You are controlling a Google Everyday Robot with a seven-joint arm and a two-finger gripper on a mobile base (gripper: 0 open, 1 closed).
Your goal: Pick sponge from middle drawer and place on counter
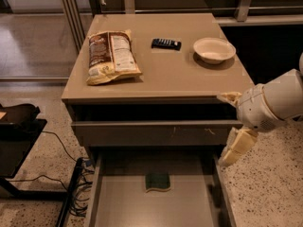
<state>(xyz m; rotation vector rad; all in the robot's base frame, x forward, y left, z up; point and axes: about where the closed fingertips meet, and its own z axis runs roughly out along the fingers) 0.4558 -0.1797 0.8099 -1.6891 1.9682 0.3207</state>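
The dark green sponge lies flat on the floor of the pulled-out middle drawer, near its back, centred. The counter is the beige top of the cabinet above it. My gripper hangs at the cabinet's front right corner, beside the closed drawer front, to the right of and above the sponge. Its two cream fingers are spread apart, one at counter-edge height and one lower by the open drawer's right wall. It holds nothing.
On the counter lie a chip bag at the left, a black remote in the middle and a white bowl at the right. A black stand with cables is on the floor to the left.
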